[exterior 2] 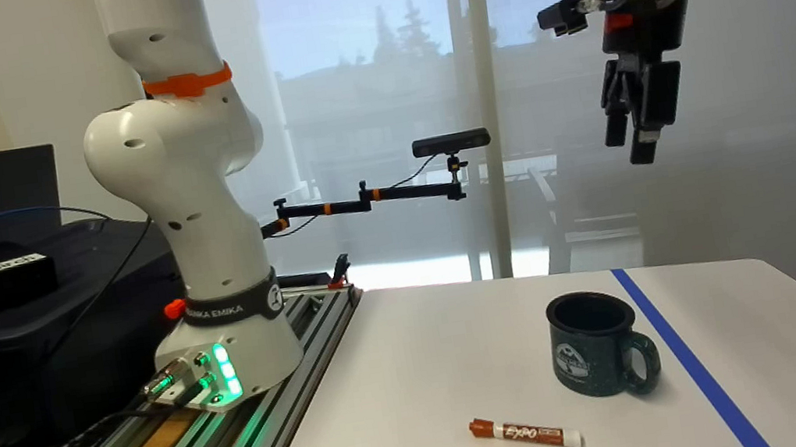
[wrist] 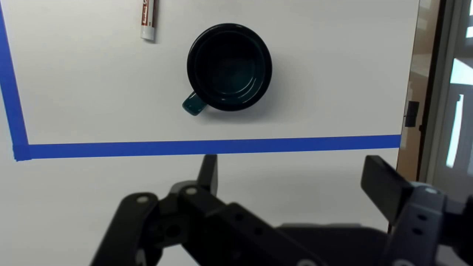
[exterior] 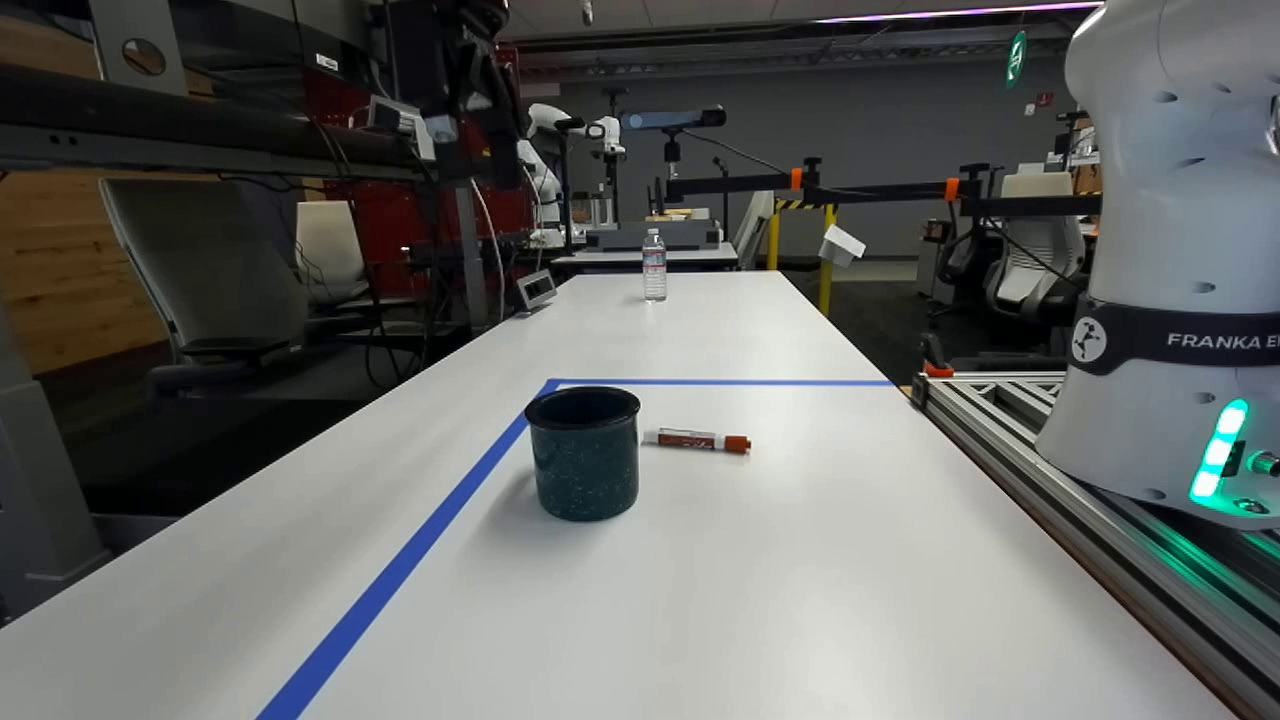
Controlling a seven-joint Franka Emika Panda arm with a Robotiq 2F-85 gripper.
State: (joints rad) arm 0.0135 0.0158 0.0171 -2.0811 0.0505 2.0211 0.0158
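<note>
One black hand (wrist: 292, 168) is hanging high above the bench (exterior: 800, 600), pointing down, its two fingers (wrist: 386, 188) standing well apart and gripping nothing. Nearest to it, a dark green speckled mug (wrist: 229, 66) is standing upright on the bench, its round mouth facing up and its axis running vertically, much as the hand's own axis is doing. Sideways offset is governing the relation between them: in an exterior view, the mug is sitting well below the hand and to its left, on the side facing the robot's base (exterior 2: 260, 358); in the wrist view it is appearing beyond the fingers, on the far side of a blue tape line (wrist: 214, 147), and left of the middle of their gap. That gap is running left to right there, roughly parallel to the tape, while the mug's handle (wrist: 194, 104) is jutting slantwise toward the near left, neither along the gap nor square to it. How the gap is comparing with the mug's width, the differing depths are leaving unclear. Farther from the hand than the mug, and apart from it, an Expo marker (exterior 2: 528, 433) is lying on its side and showing only partly at the far edge of the wrist view. Its long axis is running nearly square to the tape, its white end (exterior 2: 572, 439) facing that line and its brown cap (exterior 2: 481, 428) facing the base.
</note>
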